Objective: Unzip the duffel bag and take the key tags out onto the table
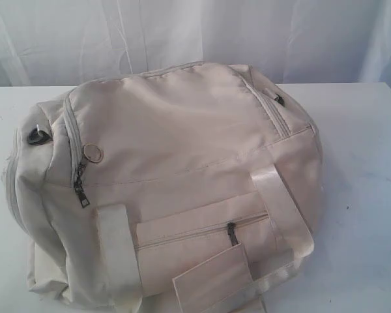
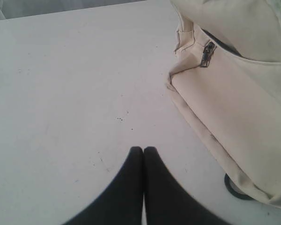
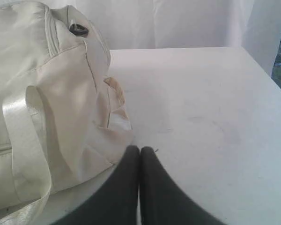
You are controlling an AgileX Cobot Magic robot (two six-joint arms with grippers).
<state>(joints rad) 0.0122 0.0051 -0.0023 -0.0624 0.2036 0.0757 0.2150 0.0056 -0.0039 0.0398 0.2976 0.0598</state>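
The cream duffel bag (image 1: 176,176) lies zipped in the middle of the white table (image 1: 365,163). Dark zip pulls with a metal ring (image 1: 93,154) hang at its left end, and a front pocket zip pull (image 1: 232,233) shows lower down. The key tags are hidden. Neither arm shows in the exterior view. My left gripper (image 2: 143,149) is shut and empty over bare table, apart from the bag's end (image 2: 234,98). My right gripper (image 3: 140,149) is shut and empty just beside the bag's other end (image 3: 61,103).
A white curtain (image 1: 195,32) hangs behind the table. A dark ring (image 2: 236,190) pokes out from under the bag's edge. Cream webbing straps (image 1: 280,208) drape over the bag's front. The table's right edge (image 3: 271,79) is near.
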